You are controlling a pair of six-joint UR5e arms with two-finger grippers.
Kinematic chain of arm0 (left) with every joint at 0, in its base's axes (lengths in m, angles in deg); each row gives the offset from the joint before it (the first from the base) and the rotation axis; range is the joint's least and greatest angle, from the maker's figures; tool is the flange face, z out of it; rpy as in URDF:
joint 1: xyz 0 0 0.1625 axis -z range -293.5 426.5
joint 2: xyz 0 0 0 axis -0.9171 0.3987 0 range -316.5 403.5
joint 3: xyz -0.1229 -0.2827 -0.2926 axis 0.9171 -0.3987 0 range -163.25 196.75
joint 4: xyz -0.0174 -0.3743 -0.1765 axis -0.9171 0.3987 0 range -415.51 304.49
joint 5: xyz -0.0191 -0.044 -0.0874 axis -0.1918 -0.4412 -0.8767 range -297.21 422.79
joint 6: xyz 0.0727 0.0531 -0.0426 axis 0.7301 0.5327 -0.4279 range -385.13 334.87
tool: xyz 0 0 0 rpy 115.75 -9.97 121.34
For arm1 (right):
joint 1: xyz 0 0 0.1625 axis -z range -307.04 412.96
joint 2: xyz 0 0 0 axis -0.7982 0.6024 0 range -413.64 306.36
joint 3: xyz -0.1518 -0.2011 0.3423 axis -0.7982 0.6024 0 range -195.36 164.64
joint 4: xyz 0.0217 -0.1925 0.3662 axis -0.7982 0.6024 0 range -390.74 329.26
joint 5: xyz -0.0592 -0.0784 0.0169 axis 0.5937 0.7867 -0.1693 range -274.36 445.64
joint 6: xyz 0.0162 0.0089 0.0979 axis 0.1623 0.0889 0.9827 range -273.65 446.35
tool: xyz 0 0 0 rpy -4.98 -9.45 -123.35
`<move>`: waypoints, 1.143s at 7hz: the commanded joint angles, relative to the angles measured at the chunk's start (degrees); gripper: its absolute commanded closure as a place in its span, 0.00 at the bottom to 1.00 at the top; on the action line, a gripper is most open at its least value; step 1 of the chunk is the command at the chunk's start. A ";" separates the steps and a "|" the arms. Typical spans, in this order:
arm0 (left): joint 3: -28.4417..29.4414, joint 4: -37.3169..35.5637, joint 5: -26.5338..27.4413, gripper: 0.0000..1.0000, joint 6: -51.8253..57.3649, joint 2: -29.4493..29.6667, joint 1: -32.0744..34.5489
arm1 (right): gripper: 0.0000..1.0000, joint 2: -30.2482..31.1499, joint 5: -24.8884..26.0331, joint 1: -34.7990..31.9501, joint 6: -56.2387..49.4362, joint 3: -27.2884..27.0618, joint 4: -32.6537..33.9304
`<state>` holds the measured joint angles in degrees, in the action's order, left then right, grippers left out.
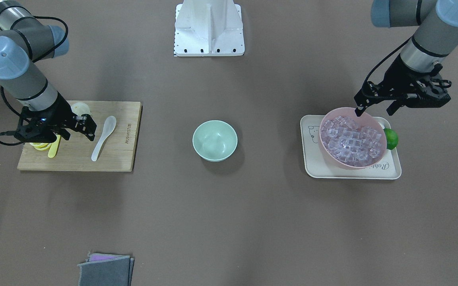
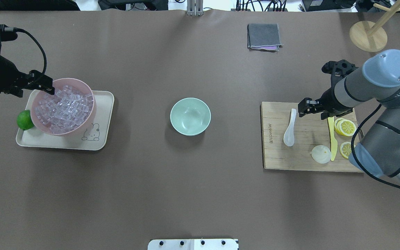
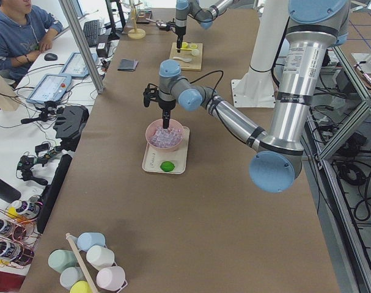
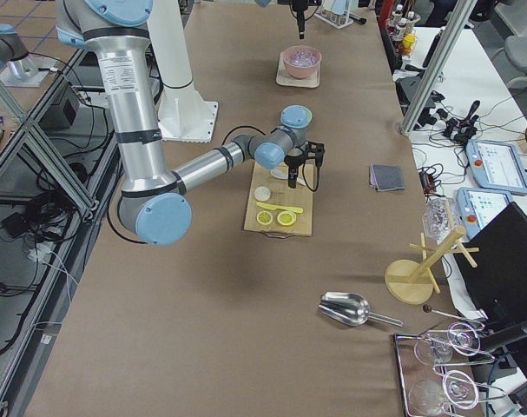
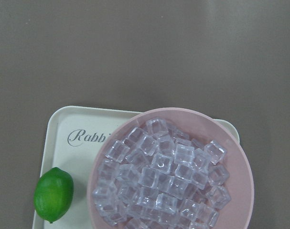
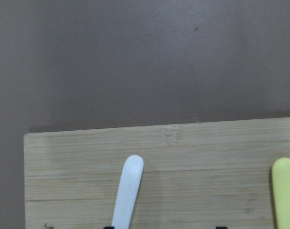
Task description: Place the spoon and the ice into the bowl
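Plainly, the brown table is covered edge to edge in a matte sheet, and the mint-green bowl stands empty at its middle, straight out from the white arm mount; everything else is placed from that bowl.

Well to the bowl's right, on the robot's own right, lies a wooden cutting board; the spoon rests flat on it on the side nearer the bowl, scoop toward the robot and handle pointing away. The right gripper hangs over the board just beyond the spoon, on the side away from the bowl, its fingers spread apart and holding nothing. Farther still from the bowl are a yellow knife and lemon slices.

Well to the bowl's left sits a cream tray carrying a pink bowl heaped with ice; a lime lies on the tray against the pink bowl's side away from the mint-green one. The left gripper hangs above the pink bowl, fingers parted, clear of the cubes.

Across the table from the robot, past the bowl and toward its right, lies a folded grey cloth.

Round the table the room is a workshop; a person sits at a side desk across the table from the robot; past the board end lie a metal scoop and a wooden stand.
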<state>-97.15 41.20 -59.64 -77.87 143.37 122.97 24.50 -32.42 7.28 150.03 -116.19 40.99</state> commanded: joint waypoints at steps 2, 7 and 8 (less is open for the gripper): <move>-0.01 0.06 0.26 0.03 -1.57 0.15 -1.00 | 0.31 -3.07 0.55 1.99 1.97 3.96 -0.02; 0.08 0.06 0.35 0.03 -2.72 0.06 -1.27 | 0.95 -5.27 0.55 2.95 4.77 5.56 -0.02; 0.43 0.06 0.35 0.03 -2.64 0.06 -1.27 | 1.00 -5.37 0.55 3.13 4.78 5.56 -0.02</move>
<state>-97.09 41.26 -59.29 -80.56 143.45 121.70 19.46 -31.87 10.15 154.34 -110.70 40.98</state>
